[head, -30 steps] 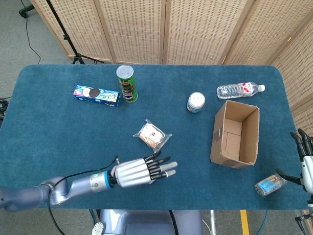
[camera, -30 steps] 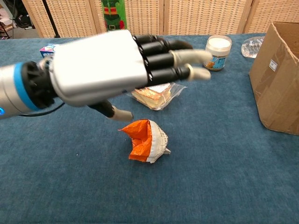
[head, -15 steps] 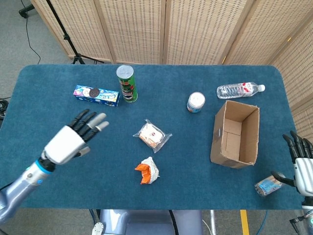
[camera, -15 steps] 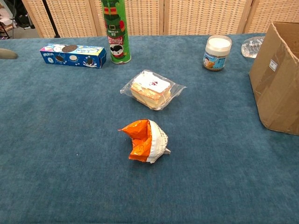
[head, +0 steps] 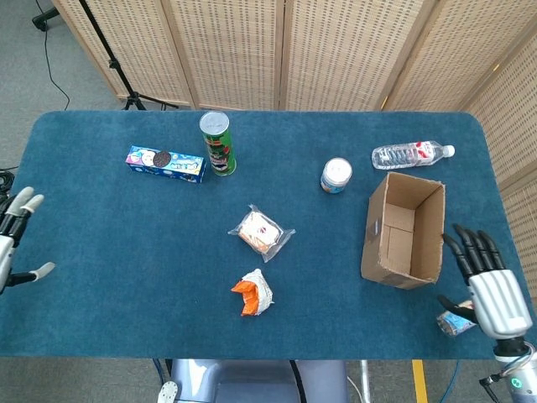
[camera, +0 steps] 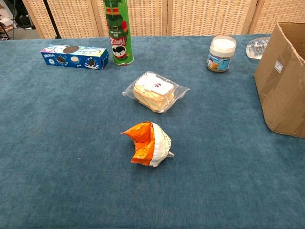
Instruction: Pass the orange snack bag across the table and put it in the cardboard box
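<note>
Head view
Table [head: 101, 252]: blue cloth top, seen from above.
Snack bag [head: 253, 294]: orange and white, crumpled, lying on the cloth near the front edge; the landmark for the rest.
Wrapped cake [head: 261, 232]: clear packet just behind the snack bag.
Cardboard box [head: 404, 228]: open top, well to the right of the snack bag, apart from it.
Jar [head: 336, 175]: white lid, behind and right of the snack bag.
Water bottle [head: 413, 154]: lying on its side, far behind and right.
Chip can [head: 218, 143]: green, upright, far behind the snack bag.
Cookie box [head: 166, 164]: blue, lying flat, behind and left.
Left hand [head: 12, 239]: far left of the snack bag at the table edge, fingers spread, holding nothing.
Right hand [head: 489, 290]: far right, past the cardboard box, fingers spread and empty.
Small packet [head: 451, 323]: just beside the right hand.

Chest view
Snack bag [camera: 148, 143]: alone in the middle of the cloth, untouched.
Wrapped cake [camera: 155, 91]: just behind it.
Cardboard box [camera: 282, 78]: at the right edge.
Hands: neither shows here.
</note>
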You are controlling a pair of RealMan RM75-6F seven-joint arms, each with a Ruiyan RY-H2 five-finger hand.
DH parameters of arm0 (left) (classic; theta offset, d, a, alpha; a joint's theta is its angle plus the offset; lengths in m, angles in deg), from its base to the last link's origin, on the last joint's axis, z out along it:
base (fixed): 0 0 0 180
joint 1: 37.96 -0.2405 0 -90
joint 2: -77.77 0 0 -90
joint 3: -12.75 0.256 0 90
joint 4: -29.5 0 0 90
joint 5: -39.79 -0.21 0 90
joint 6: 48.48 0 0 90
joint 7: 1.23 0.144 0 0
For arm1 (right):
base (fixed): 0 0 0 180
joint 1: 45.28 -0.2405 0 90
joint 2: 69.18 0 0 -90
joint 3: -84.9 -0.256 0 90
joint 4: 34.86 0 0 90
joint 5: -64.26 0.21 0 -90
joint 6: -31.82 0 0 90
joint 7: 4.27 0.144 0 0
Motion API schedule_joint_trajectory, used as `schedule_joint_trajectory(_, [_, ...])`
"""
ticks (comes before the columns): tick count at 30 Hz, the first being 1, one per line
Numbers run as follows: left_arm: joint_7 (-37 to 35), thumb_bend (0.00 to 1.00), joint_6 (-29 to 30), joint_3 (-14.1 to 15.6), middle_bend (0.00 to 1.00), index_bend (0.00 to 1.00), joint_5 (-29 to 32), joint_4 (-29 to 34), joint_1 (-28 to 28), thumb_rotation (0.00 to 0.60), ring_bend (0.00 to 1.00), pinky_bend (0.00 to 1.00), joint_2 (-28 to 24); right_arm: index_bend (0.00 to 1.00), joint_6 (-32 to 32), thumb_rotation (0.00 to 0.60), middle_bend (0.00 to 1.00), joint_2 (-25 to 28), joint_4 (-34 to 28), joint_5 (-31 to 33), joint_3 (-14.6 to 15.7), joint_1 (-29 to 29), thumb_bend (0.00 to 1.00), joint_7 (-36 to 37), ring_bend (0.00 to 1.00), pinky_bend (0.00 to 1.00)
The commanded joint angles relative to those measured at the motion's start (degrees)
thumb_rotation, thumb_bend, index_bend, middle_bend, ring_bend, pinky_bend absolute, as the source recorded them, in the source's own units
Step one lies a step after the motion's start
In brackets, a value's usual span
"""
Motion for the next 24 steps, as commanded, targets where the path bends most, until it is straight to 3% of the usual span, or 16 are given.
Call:
schedule_joint_trajectory(1, [-1.4,0.0,-1.6,-0.4,0.0,0.0,2.3,3.0,-2.0,0.6,0.0,0.0,-3.2,0.0,-4.4,0.6,0.0,3.5,-4.3,-10.1,0.6,-7.1,0.0,1.0,0.0,0.0])
schedule_joint_trajectory(5, [-2.1,0.0,-2.6,-1.2,0.0,0.0,2.3,3.5,-2.6,0.6,0.0,0.0,-4.3,0.0,-14.2,0.6,0.0,5.1,-9.4,-13.7,0.7,-14.2,0.0,0.8,0.0,0.0])
schedule_joint_trajectory(11, [-2.4,0.0,-3.9,-1.9,0.0,0.0,1.4,3.9,-3.2,0.6,0.0,0.0,-5.0,0.0,-29.7,0.6,0.0,2.1,-15.2,-10.8,-1.1,-22.6,0.0,-6.7,0.0,0.0])
schedule_joint_trajectory(18, [-2.1,0.0,-4.8,-3.0,0.0,0.0,0.5,3.9,-3.8,0.6,0.0,0.0,-5.0,0.0,-44.4,0.6,0.0,-8.4,-15.0,2.4,-4.5,-29.1,0.0,-22.9,0.0,0.0])
schedule_joint_trajectory(24, [-1.6,0.0,-5.9,-3.7,0.0,0.0,0.6,3.7,-3.9,0.6,0.0,0.0,-4.7,0.0,-47.5,0.6,0.0,-15.0,-13.0,10.5,-5.4,-31.4,0.0,-31.1,0.0,0.0])
